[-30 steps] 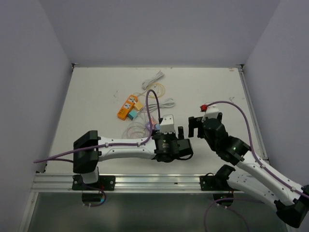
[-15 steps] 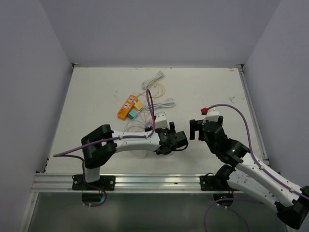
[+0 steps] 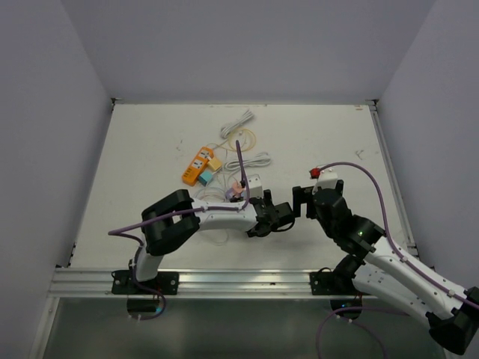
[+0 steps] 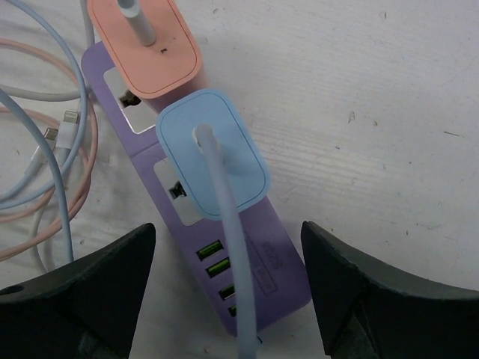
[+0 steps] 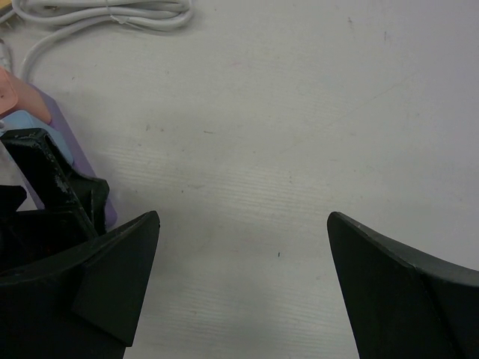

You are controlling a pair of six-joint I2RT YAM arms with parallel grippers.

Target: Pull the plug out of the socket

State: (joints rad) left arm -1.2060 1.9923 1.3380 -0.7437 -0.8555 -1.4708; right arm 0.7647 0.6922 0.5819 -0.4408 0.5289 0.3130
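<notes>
Table (image 4: 374,112): purple strip (image 4: 273,258) lies diag., blue plug (image 4: 213,153) up.

The bench (image 4: 389,112) looks white-painted and matt, with a fine ribbed grain, small scratches and dark specks. The socket strip (image 4: 281,258) is smooth lilac plastic with a soft sheen. The blue plug (image 4: 239,157) and the peach plug (image 4: 168,60) are smooth, matt plastic. The thin cables (image 4: 45,146) look rubbery and slightly glossy. The black fingers (image 4: 82,292) are matt plastic, a little rough.
</notes>
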